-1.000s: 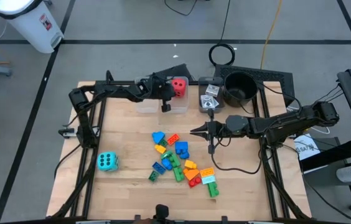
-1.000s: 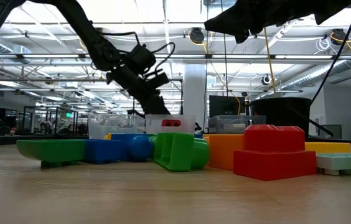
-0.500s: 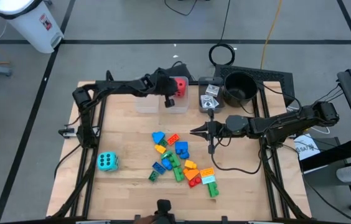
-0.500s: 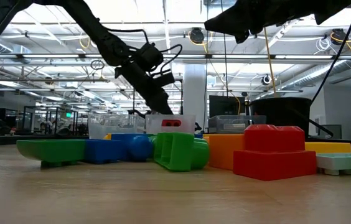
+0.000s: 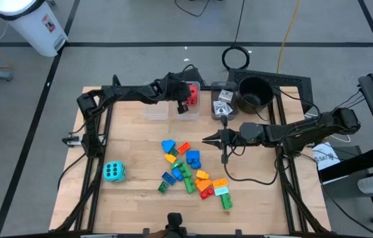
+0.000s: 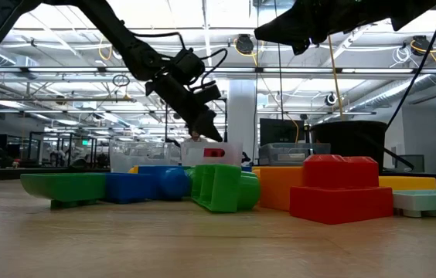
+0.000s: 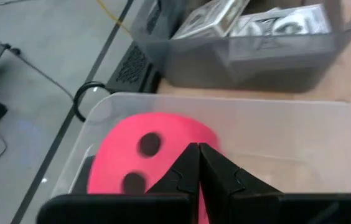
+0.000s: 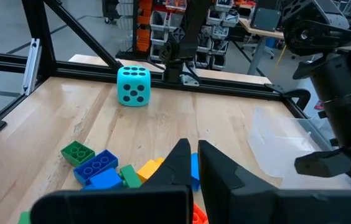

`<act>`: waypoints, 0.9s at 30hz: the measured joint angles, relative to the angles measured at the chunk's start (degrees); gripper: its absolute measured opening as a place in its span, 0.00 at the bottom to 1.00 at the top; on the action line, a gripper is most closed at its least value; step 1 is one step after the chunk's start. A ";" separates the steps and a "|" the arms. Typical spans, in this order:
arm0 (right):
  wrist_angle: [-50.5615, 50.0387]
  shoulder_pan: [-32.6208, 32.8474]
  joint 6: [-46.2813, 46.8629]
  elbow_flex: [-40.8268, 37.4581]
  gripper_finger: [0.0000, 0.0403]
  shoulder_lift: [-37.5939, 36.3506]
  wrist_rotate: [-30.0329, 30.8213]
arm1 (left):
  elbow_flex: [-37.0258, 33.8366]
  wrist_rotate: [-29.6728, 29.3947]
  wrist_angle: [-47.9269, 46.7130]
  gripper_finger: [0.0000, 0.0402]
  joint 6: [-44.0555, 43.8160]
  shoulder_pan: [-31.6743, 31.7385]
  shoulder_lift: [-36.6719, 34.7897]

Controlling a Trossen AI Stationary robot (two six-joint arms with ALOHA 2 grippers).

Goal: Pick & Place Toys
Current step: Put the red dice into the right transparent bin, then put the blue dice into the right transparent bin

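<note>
Two arms are reaching over the wooden table (image 5: 133, 142) from opposite sides. The left gripper (image 5: 180, 104) is hanging over the middle clear bin (image 5: 188, 111) at the far edge, its fingers (image 7: 188, 168) pressed almost together with nothing between them, and the red die (image 7: 141, 155) is sitting inside that bin just under and beside the fingertips (the wrist view is showing two of its black dots). In the low view the same gripper (image 6: 206, 127) is tilting down just above the bin's rim. To one side of that bin another clear bin (image 5: 155, 109) is standing, and to the other side a third bin (image 5: 222, 104) is holding the small white cards (image 5: 224, 96), with the round black pot (image 5: 254, 92) next to it. The right gripper (image 5: 207, 139) is hovering near the table's middle, its fingers (image 8: 185, 158) closed on nothing, pointing toward the heap of bricks (image 5: 190, 168), which is lying loose in blue, green, orange, red and yellow. The teal die (image 5: 113, 172) is resting on the boards well apart from the heap, toward the left side, and it is also showing in the right wrist view (image 8: 133, 86).
</note>
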 joint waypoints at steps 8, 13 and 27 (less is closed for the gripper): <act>-0.05 0.02 0.02 0.00 0.01 0.00 -0.01 | -0.04 -6.68 -11.95 0.08 -2.93 -1.18 -8.93; 0.01 0.02 0.02 0.00 0.01 0.00 0.01 | -0.04 -6.31 -28.28 0.10 -6.63 -4.74 -21.22; 0.87 1.14 0.07 0.00 0.01 0.00 -0.06 | -1.21 -2.53 -85.60 0.72 -42.32 -20.42 -43.61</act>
